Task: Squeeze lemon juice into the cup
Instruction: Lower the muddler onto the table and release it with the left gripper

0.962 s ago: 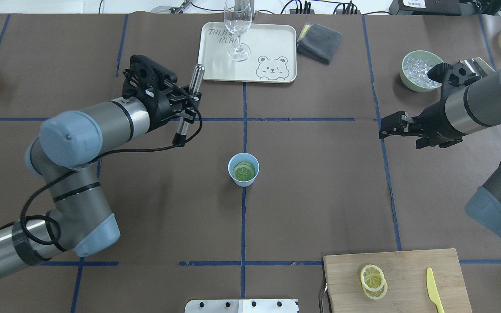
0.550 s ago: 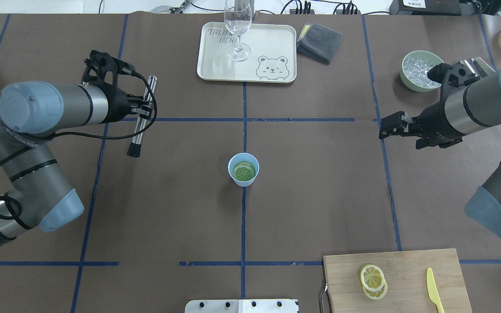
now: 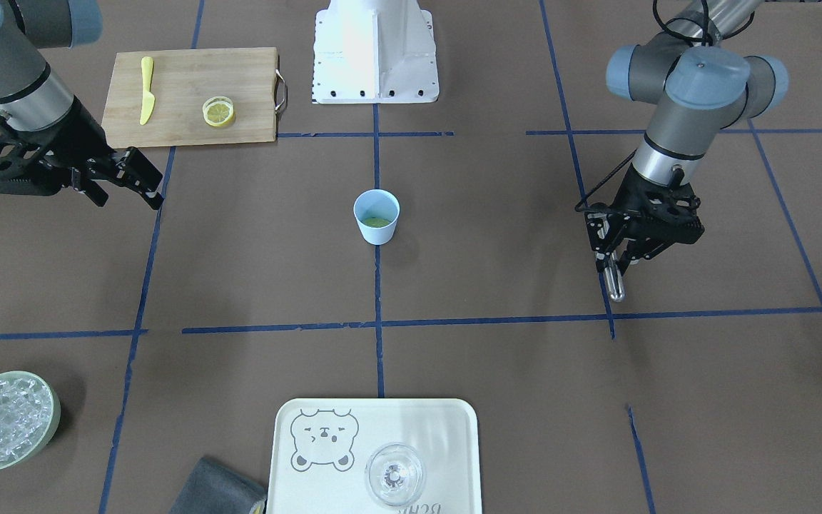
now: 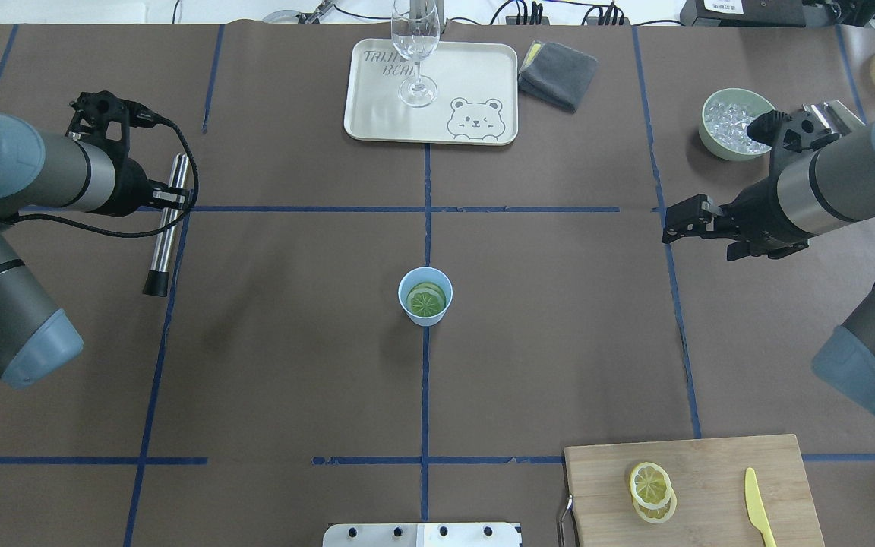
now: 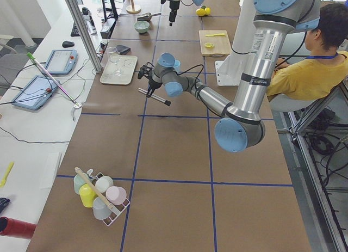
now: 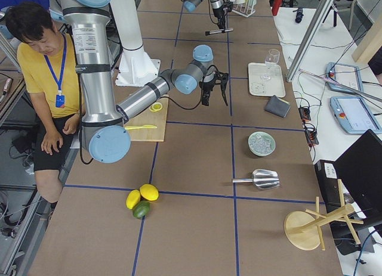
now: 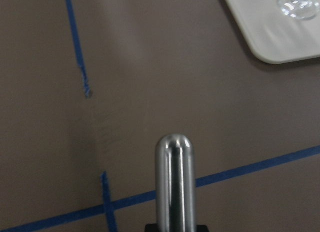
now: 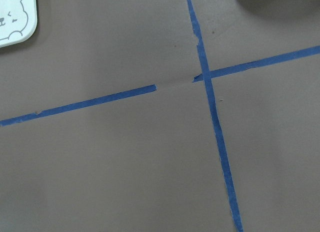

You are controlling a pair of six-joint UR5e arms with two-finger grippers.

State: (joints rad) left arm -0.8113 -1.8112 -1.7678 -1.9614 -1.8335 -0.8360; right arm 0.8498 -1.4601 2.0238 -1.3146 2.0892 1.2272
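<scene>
— Count them for me, left to right?

— Two grippers, one steel rod, one cup, three lemon rounds, one knife. The left gripper (image 4: 172,199) hangs well left of the cup (image 4: 424,319), clamped on the steel rod (image 4: 162,243).

— And the lemon?

— The lemon (image 4: 427,301) lies flat inside the cup, cut face up, well apart from both grippers and roughly midway between them.

— The right one?

— The right gripper (image 4: 671,222) hangs well right of the cup, jaws apart, holding nothing. The two spare slices (image 4: 652,486) lie stacked on the board (image 4: 711,463), right of the cup on the robot's side, with the knife (image 4: 759,505) beside them.
</scene>
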